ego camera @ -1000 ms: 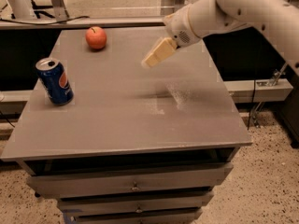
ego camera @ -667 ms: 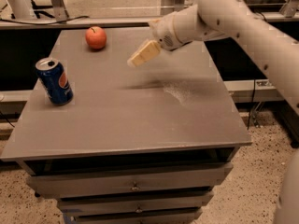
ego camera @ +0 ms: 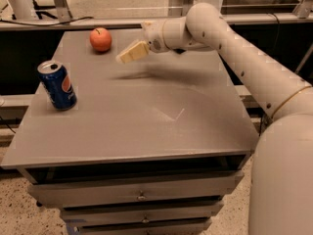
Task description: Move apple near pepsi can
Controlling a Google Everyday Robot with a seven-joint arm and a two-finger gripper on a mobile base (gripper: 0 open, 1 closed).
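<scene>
Jaws hover near the apple (ego camera: pixel 100 39), not touching; pepsi can (ego camera: pixel 57 85) well apart.

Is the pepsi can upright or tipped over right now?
Upright: the pepsi can stands on its base on the table, silver top facing up. The gripper hovers beside the apple, not touching it.

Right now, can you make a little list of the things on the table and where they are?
apple: far end of the table, left of middle, nothing touching it
pepsi can: upright near the left edge, closer to the camera than the apple, apart from it
tool: in the air just right of the apple, not touching it
table: grey top, drawers below
</scene>
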